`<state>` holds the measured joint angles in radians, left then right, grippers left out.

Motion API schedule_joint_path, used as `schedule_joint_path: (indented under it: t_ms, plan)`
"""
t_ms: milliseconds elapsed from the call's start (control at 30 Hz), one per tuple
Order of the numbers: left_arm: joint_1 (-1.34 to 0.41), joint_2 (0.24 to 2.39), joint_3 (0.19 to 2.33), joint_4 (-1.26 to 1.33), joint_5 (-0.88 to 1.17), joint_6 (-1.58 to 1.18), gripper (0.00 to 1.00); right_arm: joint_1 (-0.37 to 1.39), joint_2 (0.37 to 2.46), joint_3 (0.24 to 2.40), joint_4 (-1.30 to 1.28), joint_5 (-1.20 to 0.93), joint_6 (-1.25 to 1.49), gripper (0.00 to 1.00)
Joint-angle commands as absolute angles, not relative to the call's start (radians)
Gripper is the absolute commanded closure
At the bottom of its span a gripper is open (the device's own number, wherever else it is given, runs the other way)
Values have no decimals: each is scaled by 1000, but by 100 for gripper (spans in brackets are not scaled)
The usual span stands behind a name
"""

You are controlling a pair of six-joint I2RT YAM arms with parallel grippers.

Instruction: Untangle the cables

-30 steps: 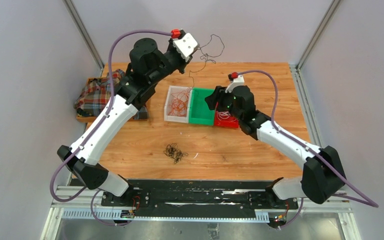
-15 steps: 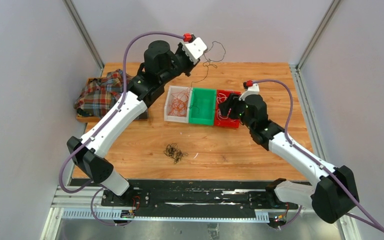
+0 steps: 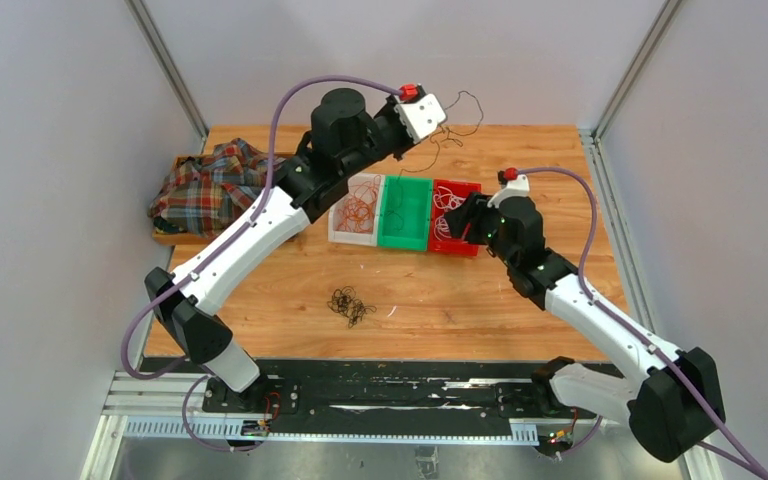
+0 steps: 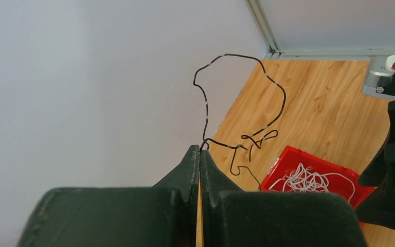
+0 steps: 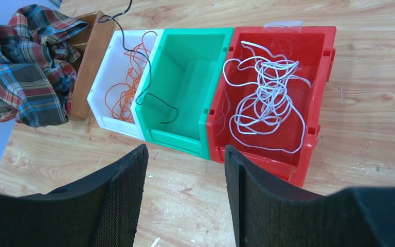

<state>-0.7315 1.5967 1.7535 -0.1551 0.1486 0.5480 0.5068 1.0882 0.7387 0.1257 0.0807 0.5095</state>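
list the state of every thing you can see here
left gripper, shut on the black cable, raised
right gripper, open, empty, facing the bins
black cable, hanging from the left gripper, tail in the green bin
white bin, holds orange cables
green bin, holds only the black cable's tail
red bin, holds white cables
dark tangle, knotted, loose on the table
plaid cloth, crumpled at the table's left edge

A wooden table point(image 3: 440, 300) with warm plank grain is filling the middle of the top view. Plain pale grey walls are closing it in: the back wall point(image 3: 400, 50) at 12 o'clock, the left wall point(image 3: 50, 200) at 9 and the right wall point(image 3: 730, 200) at 3. One aluminium post point(image 3: 167, 68) is slanting up at 11 o'clock and a second post point(image 3: 636, 66) at 1. Soft, even light is falling everywhere. A black mounting rail point(image 3: 400, 392) is lying along the table's edge at 6 o'clock.
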Motion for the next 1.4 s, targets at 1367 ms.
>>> schedule_joint_path:
  t_ms: [1367]
  plan:
    - [-767,1820,1536,-392,-243,677,100,411,956,606,98,103,548,46]
